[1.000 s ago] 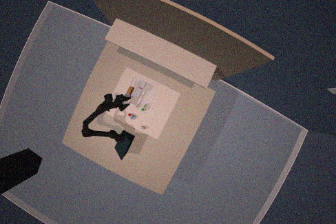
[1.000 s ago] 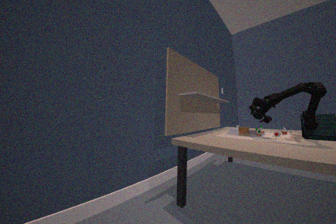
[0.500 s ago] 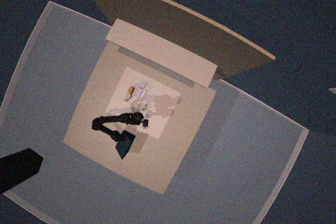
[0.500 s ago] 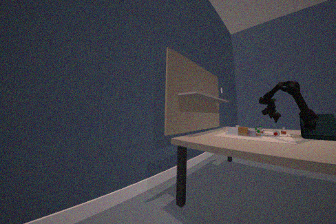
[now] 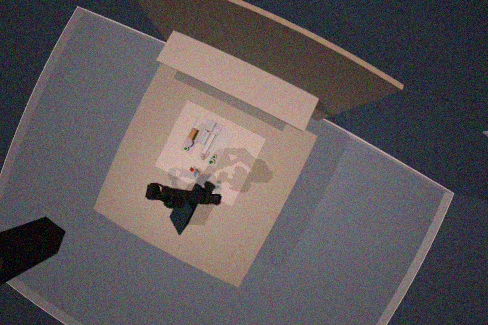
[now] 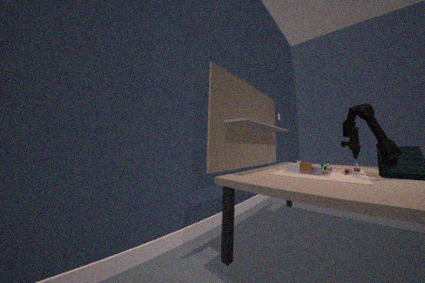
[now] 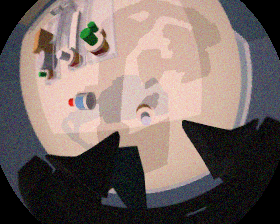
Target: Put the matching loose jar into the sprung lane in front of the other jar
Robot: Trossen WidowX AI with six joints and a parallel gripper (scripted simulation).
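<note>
The gripper (image 6: 356, 156) (image 7: 151, 128) is open and empty, pointing down above a loose white-lidded jar (image 6: 357, 169) (image 7: 145, 119) with a brownish body, which stands on the pale mat (image 7: 186, 100). Another loose jar (image 7: 85, 101) (image 5: 194, 172), blue and grey with a red end, lies on its side. The rack's lanes (image 7: 76, 22) are at the upper left in the wrist view. A pale-lidded jar (image 7: 67, 55) with a reddish-brown body is at the near end of the middle lane. Green-lidded jars (image 7: 95, 40) (image 5: 212, 160) stand to its right. Which lane is sprung is too small to tell.
An orange-brown block (image 7: 43, 41) (image 5: 193, 133) (image 6: 306, 167) is on the left lane, with a small green-lidded jar (image 7: 45, 74) (image 5: 186, 148) at its near end. A shelf (image 5: 240, 79) (image 6: 248, 121) hangs over the table's back edge, before a tall board (image 6: 235, 138).
</note>
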